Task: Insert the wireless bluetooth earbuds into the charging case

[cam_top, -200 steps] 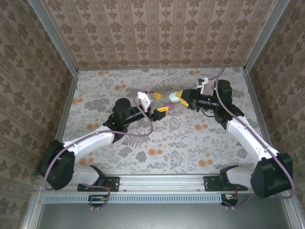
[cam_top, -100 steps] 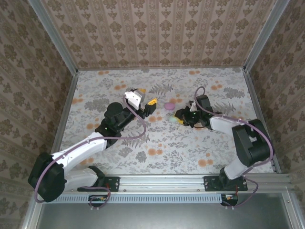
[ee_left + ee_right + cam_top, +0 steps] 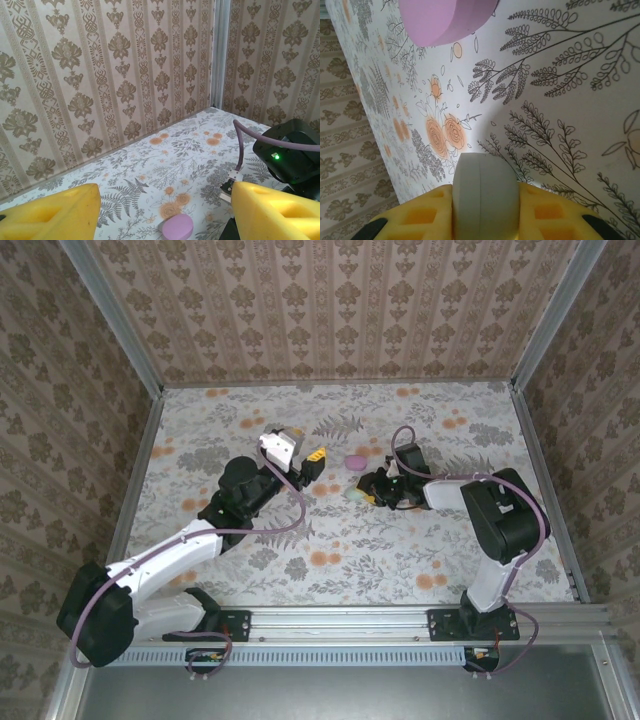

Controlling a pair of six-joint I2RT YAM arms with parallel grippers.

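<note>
Your left gripper [image 3: 166, 200] hangs above the counter [image 3: 330, 530] with its yellow fingers [image 3: 55, 215] spread wide and nothing between them. In the left wrist view, the pink charging case [image 3: 177, 227] lies on the floral counter, low in the gap between those fingers and apart from both. From above, the case sits near the middle of the counter, just to the right of your left gripper and just behind the tips of your right gripper [image 3: 366, 490]; neither gripper touches it. Your right gripper is down low at the counter, its fingers pinching a pale rounded object [image 3: 482, 190] with a seam running down its middle. You cannot tell whether that object touches the counter.
</note>
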